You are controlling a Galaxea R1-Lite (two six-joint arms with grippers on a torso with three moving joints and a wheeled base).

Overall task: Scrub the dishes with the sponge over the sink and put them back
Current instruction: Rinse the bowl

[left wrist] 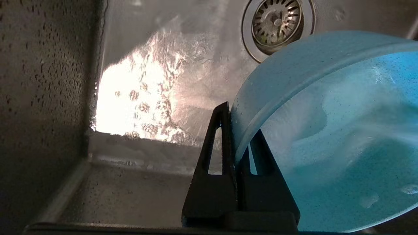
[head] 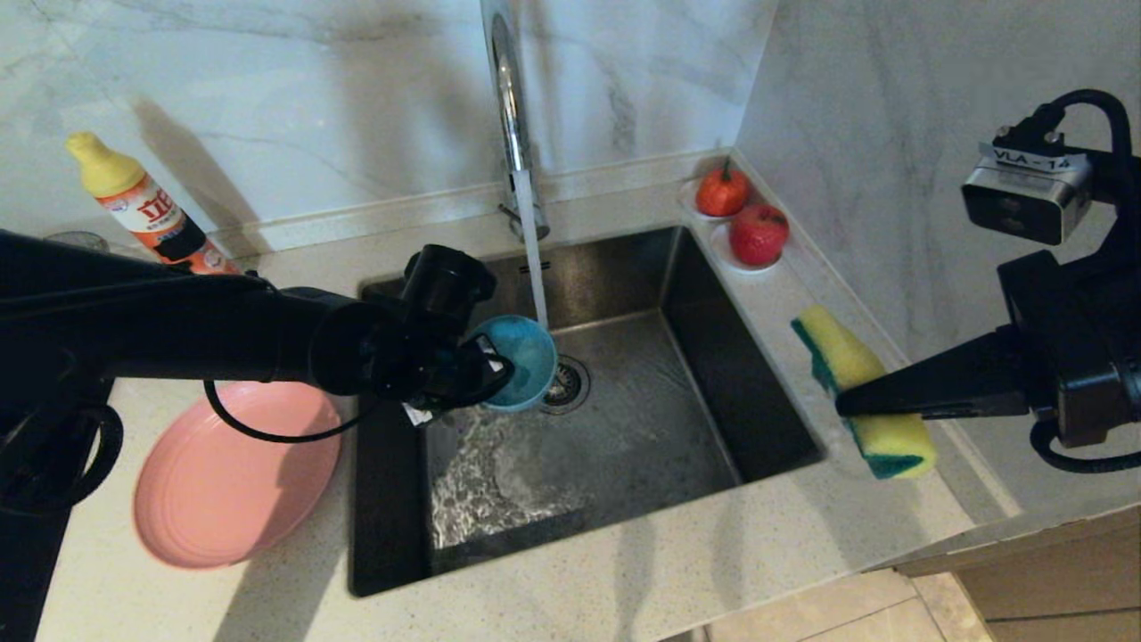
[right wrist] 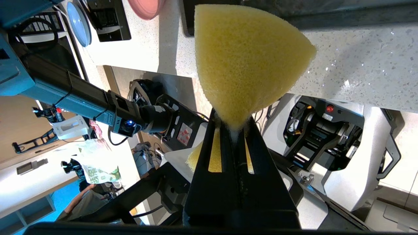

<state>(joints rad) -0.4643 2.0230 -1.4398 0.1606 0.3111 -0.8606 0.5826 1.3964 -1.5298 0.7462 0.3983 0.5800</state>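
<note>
The left gripper was clamped on the rim of the teal-blue bowl, holding it tilted over the sink beneath the running tap. The right gripper pinched the sponge above the sink's right edge. The pink plate lay on the worktop by the sink's left edge.

Teal-blue bowl, matte, paler along rim. Plate plain pink. Sponge yellow foam with thin green layer on one face. Sink dull grey steel; tap bright chrome. Worktop cream, finely speckled. Wall white marble, grey-veined. Bottle yellow-capped, orange and white label with red characters. Two red fruits with dark stems. Both arms and claws black: left claw, right claw.
</note>
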